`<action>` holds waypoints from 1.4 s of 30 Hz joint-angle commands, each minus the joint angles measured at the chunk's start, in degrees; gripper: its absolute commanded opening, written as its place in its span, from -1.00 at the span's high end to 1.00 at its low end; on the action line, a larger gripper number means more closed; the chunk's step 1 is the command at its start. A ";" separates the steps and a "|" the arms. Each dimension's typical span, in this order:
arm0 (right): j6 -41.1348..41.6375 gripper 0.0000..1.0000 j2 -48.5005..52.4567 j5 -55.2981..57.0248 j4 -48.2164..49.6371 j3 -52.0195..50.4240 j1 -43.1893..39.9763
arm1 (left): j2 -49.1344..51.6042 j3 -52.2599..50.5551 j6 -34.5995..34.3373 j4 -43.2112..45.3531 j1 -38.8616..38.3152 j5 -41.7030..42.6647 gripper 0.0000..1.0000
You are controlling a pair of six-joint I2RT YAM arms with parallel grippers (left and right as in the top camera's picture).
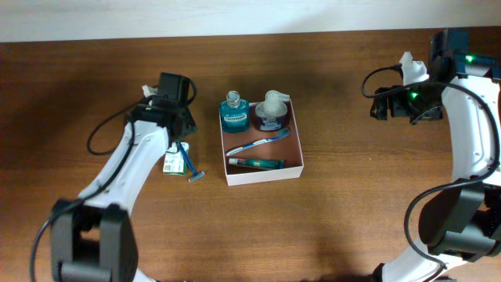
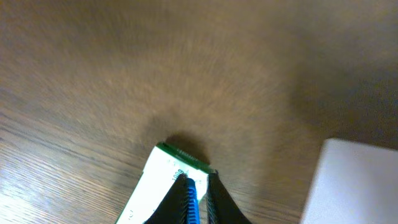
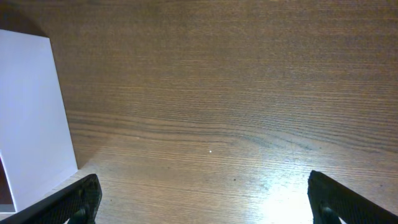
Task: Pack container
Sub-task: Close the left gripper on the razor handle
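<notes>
The container (image 1: 263,174) sits at centre frame in the overhead view (two bottles (image 1: 233,114), a toothbrush (image 1: 258,143) and a tube (image 1: 257,162) lie inside). Left of it, the left gripper (image 2: 196,186) is clamped on a blue razor (image 1: 189,167) lying over a green-white packet (image 2: 155,186). The right gripper (image 3: 202,200), at upper right, stands wide open, holding nothing.

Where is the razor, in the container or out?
Out: razor lies on the table left of the container, left gripper shut on its handle.
</notes>
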 commanded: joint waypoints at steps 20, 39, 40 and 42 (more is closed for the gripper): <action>0.33 -0.97 -1.22 0.33 0.00 0.63 -0.33 | 3.48 1.14 0.61 -6.47 -0.02 5.22 0.19; 0.33 -0.97 -1.22 0.33 -0.02 0.63 -0.33 | 6.93 1.14 0.61 -4.74 -0.02 5.20 0.19; 0.33 -0.97 -1.22 0.33 -0.02 0.63 -0.33 | 6.93 1.14 0.61 -4.68 -0.02 5.18 0.19; 0.33 -0.97 -1.22 0.33 -0.02 0.63 -0.33 | 6.93 1.14 0.61 -4.52 -0.02 5.18 0.19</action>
